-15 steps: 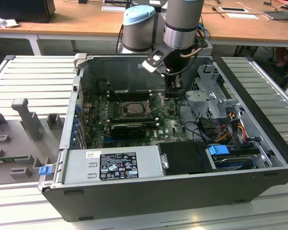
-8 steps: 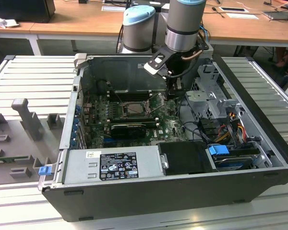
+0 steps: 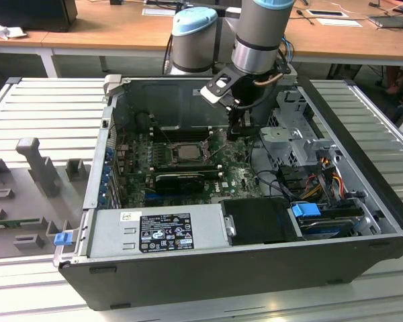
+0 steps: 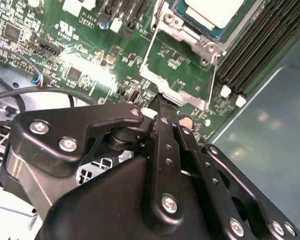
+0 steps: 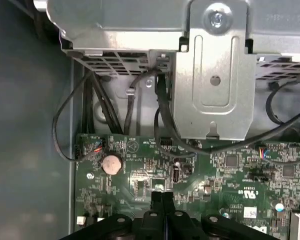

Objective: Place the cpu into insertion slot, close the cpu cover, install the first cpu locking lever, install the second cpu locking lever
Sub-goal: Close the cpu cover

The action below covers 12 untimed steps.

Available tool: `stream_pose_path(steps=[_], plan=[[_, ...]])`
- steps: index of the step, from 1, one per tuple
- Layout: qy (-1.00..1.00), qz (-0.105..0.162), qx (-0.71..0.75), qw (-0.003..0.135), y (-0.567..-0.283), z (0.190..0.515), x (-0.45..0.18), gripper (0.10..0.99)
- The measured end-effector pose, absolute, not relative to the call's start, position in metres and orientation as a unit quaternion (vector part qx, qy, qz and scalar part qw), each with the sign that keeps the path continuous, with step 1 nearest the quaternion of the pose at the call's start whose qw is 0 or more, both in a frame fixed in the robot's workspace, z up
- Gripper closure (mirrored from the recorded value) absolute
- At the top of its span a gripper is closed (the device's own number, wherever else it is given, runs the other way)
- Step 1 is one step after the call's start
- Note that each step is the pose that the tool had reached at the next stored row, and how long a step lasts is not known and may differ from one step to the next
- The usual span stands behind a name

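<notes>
At the near edge of the open black metal computer case (image 3: 208, 282), a flat grey metal power box (image 3: 154, 231) lay on its side. Behind it, a long black card (image 3: 181, 180) sat on the green board (image 3: 235, 178). Just past the card, near the middle of the case, was the square black-framed insertion slot (image 3: 161, 155). The small, thin, pale silver cpu (image 4: 215, 10) lay flat inside it. The thin silver metal cpu cover (image 4: 180, 92), with a window in its middle, stood open, off the slot. The black pincer (image 4: 162, 102) was closed with nothing between its fingers. Its tip was right by the cover's loose edge, but I could not tell if they touched. The grey round arm (image 3: 255, 40) rose near the case's far wall. A brown wooden table (image 3: 107, 30) stood farthest back.
</notes>
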<state>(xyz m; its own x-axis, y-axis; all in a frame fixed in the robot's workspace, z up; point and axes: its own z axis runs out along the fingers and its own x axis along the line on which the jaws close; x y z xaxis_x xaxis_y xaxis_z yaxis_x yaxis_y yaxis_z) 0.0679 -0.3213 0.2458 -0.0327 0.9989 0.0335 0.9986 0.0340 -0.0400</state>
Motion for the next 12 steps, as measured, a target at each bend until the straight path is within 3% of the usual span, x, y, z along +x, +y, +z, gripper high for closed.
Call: stream_pose_path(steps=[12], plan=[[-0.719, 0.003, -0.695, 0.026, -0.321, 0.246, 0.047, 0.980]])
